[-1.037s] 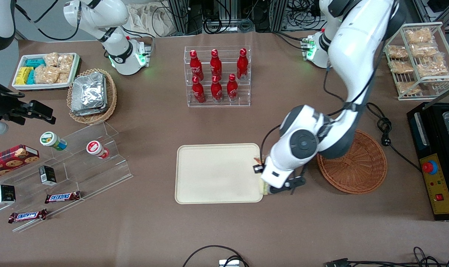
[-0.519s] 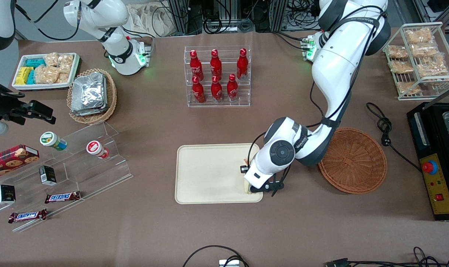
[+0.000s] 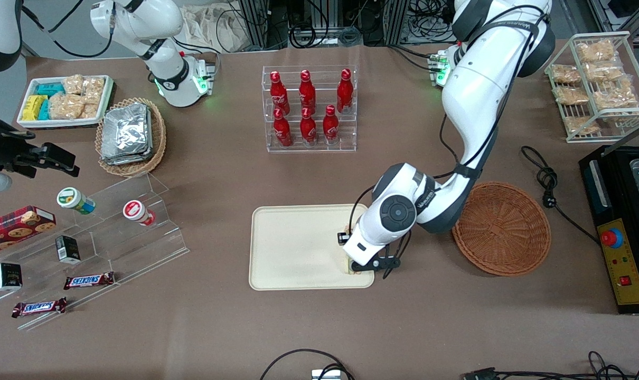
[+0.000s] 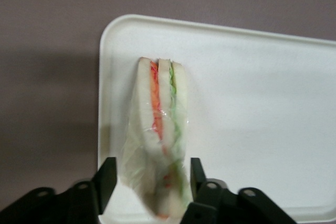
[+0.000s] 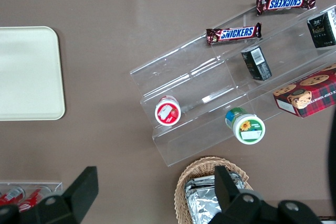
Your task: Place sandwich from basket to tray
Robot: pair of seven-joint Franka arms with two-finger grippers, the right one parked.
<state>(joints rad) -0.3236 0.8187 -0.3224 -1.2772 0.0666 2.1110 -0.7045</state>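
Left arm: reached down from its base, elbow bent, wrist low over working-arm end of tray (image 3: 298,248). Gripper (image 4: 152,179): pointed downward, black fingers (image 4: 107,174) either side of sandwich (image 4: 163,129), opening, letting go of it. Sandwich stood between fingers over tray.
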